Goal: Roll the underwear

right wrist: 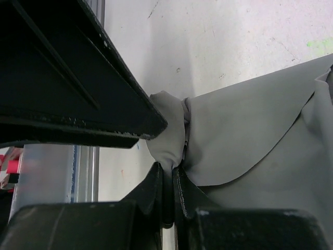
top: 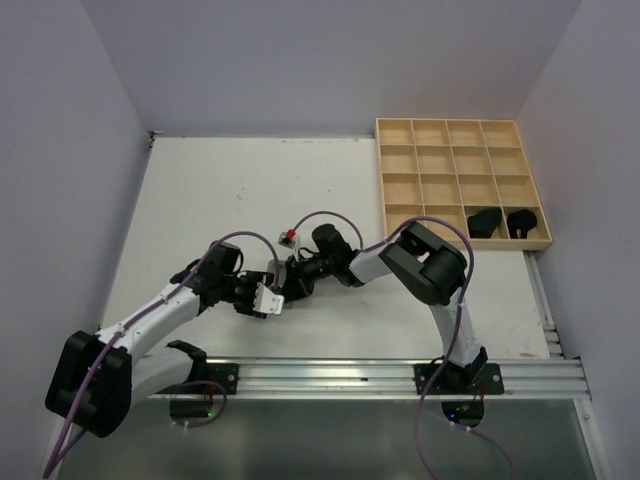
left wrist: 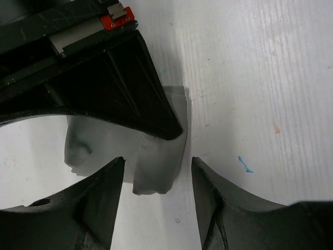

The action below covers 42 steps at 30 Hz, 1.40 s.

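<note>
Right wrist view: the right gripper (right wrist: 169, 179) has its two dark fingers pressed together on a bunched fold of the grey underwear (right wrist: 250, 130). The cloth is smooth and matte, and its curved hem spreads flat to the right over the white table (right wrist: 218, 47). A black wedge-shaped finger (right wrist: 78, 78) of the other arm crosses at upper left.

Left wrist view, the only one showing the other pincer's gap: the left gripper (left wrist: 157, 174) stands with jaws apart, straddling the cloth's near edge without closing on it. The right gripper's tapered black body reaches in from upper left, its tip over the cloth. Bare, faintly scratched tabletop with a small blue mark (left wrist: 244, 164) lies open to the garment's right.

Top external view: both grippers meet just beyond the aluminium rail (top: 330, 375), and the garment cannot be made out beneath them. Open table surrounds them. At the far right corner, the wooden grid tray (top: 430, 160) holds two rolled black underwear (top: 485, 222) in the two right-hand compartments of its nearest row.
</note>
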Each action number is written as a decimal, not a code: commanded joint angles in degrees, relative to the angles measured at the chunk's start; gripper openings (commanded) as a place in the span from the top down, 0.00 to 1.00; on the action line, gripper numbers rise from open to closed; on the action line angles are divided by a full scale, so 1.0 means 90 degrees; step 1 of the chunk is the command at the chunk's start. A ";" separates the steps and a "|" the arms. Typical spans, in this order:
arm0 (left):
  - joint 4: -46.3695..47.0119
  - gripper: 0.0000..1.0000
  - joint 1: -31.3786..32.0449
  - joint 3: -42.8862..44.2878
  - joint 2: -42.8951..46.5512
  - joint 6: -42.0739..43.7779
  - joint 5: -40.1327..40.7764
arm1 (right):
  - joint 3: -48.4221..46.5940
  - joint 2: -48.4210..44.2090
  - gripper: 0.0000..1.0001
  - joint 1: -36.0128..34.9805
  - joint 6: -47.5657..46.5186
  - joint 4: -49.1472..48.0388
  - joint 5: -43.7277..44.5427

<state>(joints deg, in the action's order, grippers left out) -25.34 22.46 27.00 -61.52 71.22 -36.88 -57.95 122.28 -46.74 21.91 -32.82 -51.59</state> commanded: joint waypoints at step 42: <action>-0.5064 0.90 -0.0630 0.5055 -0.7137 0.0856 -0.0540 | 0.1674 -0.5208 0.51 -0.0254 -0.2385 0.2954 0.4208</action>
<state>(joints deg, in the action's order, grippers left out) -66.39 17.34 71.85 -118.45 73.84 -51.20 -42.92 76.49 -45.30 5.52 -6.33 -18.46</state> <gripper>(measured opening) 0.109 0.494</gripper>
